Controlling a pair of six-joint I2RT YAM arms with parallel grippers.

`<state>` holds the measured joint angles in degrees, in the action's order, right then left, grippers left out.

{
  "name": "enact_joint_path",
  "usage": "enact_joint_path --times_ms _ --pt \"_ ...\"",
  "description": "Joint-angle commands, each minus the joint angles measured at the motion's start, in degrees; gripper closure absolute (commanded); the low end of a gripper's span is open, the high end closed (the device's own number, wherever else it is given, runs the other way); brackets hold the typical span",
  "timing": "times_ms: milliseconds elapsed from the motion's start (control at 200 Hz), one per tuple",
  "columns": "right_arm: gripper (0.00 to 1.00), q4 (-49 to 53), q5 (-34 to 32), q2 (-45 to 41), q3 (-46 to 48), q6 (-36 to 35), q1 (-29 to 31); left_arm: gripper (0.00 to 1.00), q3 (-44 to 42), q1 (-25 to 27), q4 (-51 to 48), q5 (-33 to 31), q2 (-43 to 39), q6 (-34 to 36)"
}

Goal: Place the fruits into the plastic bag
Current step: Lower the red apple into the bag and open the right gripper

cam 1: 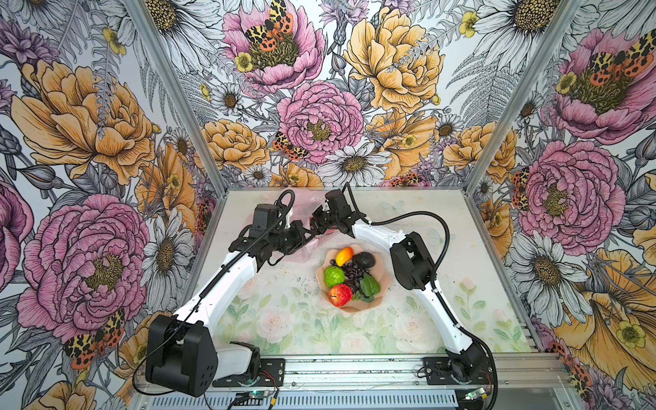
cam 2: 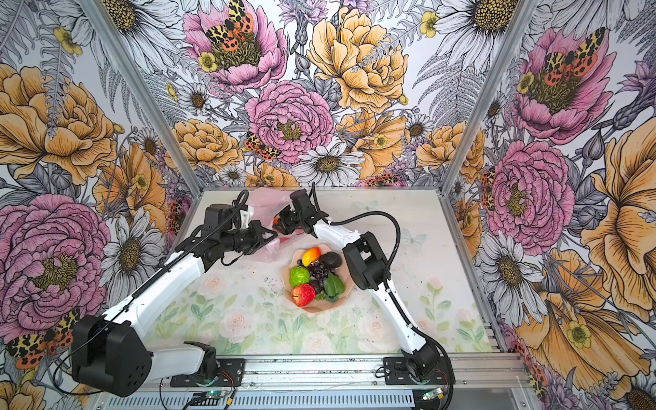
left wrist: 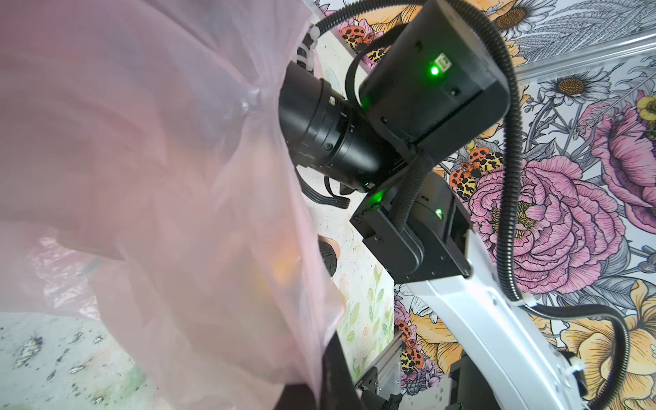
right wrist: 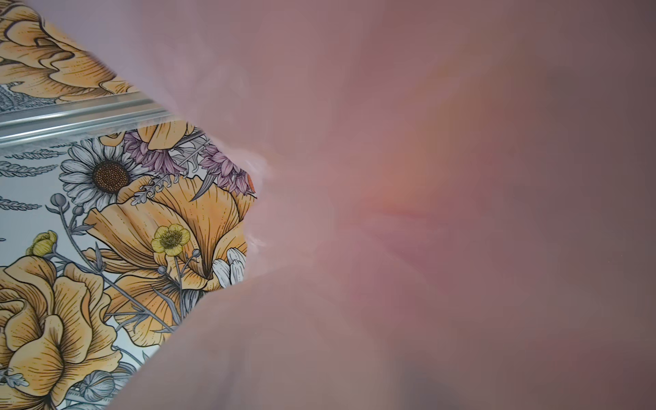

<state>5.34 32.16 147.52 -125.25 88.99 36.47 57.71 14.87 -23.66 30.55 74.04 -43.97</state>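
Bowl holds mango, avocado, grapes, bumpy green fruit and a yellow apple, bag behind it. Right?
No: the apple is red, not yellow; both top views show it. The rest holds: mango, avocado, grapes and bumpy green fruit share the bowl, plastic bag behind it.

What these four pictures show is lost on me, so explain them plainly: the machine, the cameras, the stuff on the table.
Two robot arms stand at the edge of a table, each ending in a pincer called a gripper. Two pictures look down from overhead, side by side. The other two come from small cameras on the arms' wrists. A pink bowl holds toy fruit: an apple, a green fruit, a mango, an avocado and grapes. Behind it is a thin pink plastic bag. The left gripper is shut on the bag. The right gripper is in among the bag's folds. The film covers its camera, so I cannot tell whether it is open.
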Motion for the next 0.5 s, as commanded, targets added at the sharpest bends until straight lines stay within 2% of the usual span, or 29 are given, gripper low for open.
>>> enact_joint_path --times_ms 0,215,495 --pt "0.31 -0.33 0.43 1.56 -4.67 0.79 0.01 1.00 -0.47 -0.18 1.02 1.48 -0.30 1.25" --pt "0.30 0.86 -0.45 -3.20 -3.24 -3.03 -2.10 1.00 -0.42 -0.72 1.11 1.58 -0.82 1.16" --pt "0.30 2.11 -4.62 -15.31 11.86 -10.01 -9.73 1.00 -1.23 -1.51 1.06 1.27 -3.23 0.55"
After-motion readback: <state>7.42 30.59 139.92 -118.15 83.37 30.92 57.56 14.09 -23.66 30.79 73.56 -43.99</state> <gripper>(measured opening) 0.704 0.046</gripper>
